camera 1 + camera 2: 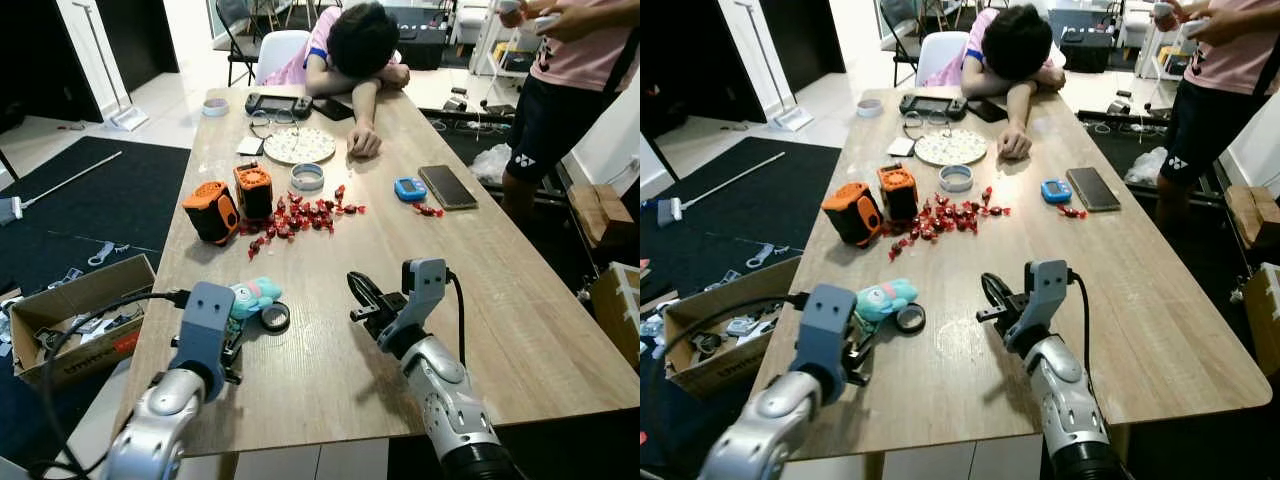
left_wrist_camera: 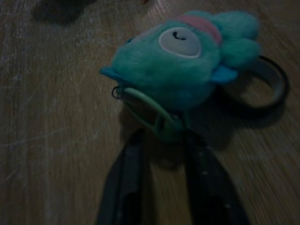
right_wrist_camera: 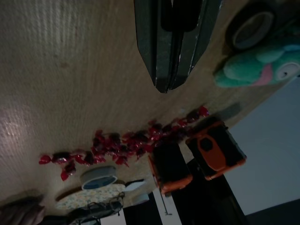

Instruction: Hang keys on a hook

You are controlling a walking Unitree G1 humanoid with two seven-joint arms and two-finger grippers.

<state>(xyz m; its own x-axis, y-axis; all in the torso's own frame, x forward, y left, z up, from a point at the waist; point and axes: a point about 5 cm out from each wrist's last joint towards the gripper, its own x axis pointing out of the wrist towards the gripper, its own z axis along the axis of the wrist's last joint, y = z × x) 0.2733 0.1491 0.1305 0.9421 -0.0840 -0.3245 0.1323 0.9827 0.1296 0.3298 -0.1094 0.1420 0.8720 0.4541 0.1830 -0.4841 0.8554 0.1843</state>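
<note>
Two end effectors near counter [image 1: 520, 330] front edge. Left end effector [image 2: 161, 140] parted around teal plush keychain's [image 2: 187, 56] green ring; grip unclear. Right end effector [image 3: 168, 70] closed, empty, bare wood around. Keys themselves hidden. Red candies [image 1: 300, 218] beyond.

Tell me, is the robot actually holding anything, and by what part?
Not yet: the left gripper has its fingers open around the green ring of the teal plush keychain. The right gripper is shut, empty.

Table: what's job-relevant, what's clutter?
Job: teal plush keychain; its green clip, between the open left gripper's fingers.
Clutter: tape roll, red candies, orange boxes, phone, plate. Right gripper idle, shut.
</note>
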